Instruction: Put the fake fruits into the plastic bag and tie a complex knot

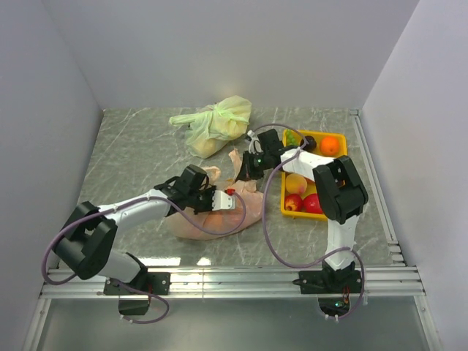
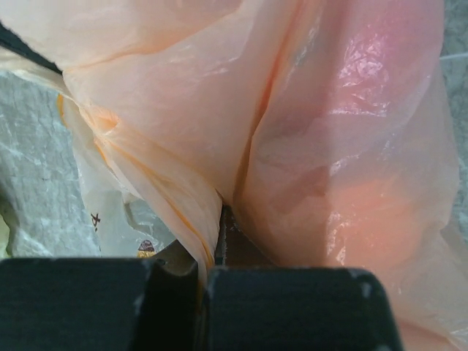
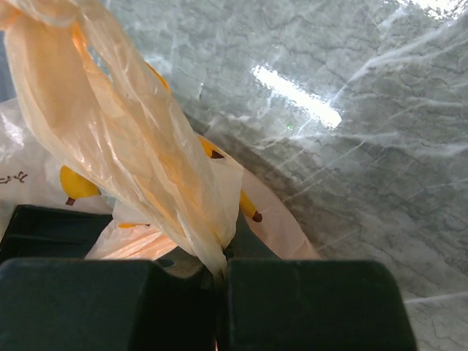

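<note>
Peach-orange film, thin and crinkled: the plastic bag (image 1: 219,212) lies slumped on the worktop (image 1: 131,161) between the two claws. The left claw (image 2: 203,270) is pinched tight on a fold of its body. The right claw (image 3: 219,274), just beyond it, is clamped on one twisted handle strip (image 3: 110,131). Something pinkish shows through the film, though most fake fruits (image 1: 313,203) sit in the yellow tray (image 1: 284,201) to the right of the right claw. The left claw probably needs opening next: lift it gently away while the right keeps its handle, without tearing the film. The worktop is grey, marbled and glossy, with pale walls around it. A knotted yellow-green bag (image 1: 216,124) lies behind.
</note>
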You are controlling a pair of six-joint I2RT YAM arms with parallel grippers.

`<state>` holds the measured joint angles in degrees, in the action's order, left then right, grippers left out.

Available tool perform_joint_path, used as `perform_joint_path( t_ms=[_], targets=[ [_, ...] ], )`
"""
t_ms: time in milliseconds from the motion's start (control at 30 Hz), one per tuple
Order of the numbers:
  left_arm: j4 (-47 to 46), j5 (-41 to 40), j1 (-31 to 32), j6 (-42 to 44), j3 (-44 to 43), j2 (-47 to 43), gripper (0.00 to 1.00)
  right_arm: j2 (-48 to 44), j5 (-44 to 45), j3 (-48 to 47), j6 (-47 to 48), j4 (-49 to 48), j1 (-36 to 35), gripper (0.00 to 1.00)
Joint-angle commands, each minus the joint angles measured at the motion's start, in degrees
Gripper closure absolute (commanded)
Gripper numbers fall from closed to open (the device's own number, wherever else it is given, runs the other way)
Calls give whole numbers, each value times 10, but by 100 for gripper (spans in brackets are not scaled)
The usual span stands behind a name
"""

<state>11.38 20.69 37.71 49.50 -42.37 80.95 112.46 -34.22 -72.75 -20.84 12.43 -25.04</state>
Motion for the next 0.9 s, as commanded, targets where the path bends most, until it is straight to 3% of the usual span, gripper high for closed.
perform_joint_path(
  t_ms=[0, 133, 233, 267, 333, 367, 567, 733, 800, 867],
  targets=[
    [121, 61, 15, 36, -17, 8, 100, 27, 174, -31, 54, -12, 28, 100],
    [148, 51, 22, 38, -41, 24, 98, 38, 193, -52, 65, 15, 26, 100],
    [157, 49, 22, 10, -76, 13, 80, 19, 178, -48, 76, 10, 26, 100],
    [156, 49, 23, -22, -88, -1, 67, 2, 160, -46, 80, 2, 25, 100],
    [160, 48, 22, -60, -137, -15, 52, -15, 142, -35, 85, -9, 23, 100],
    [168, 50, 23, -93, -155, -20, 38, -22, 110, -32, 93, -17, 22, 100],
    [204, 83, 22, -220, -275, -83, 1, -45, 107, -35, 133, 5, -5, 100],
    [162, 67, 21, -365, -323, -147, 1, -42, 109, -28, 132, 7, -6, 100],
    [140, 19, 19, -422, -316, -179, 1, -43, 108, -27, 136, 7, -6, 100],
    [138, 8, -18, -461, -316, -195, 1, -44, 105, -27, 140, 11, -6, 100]
  ],
)
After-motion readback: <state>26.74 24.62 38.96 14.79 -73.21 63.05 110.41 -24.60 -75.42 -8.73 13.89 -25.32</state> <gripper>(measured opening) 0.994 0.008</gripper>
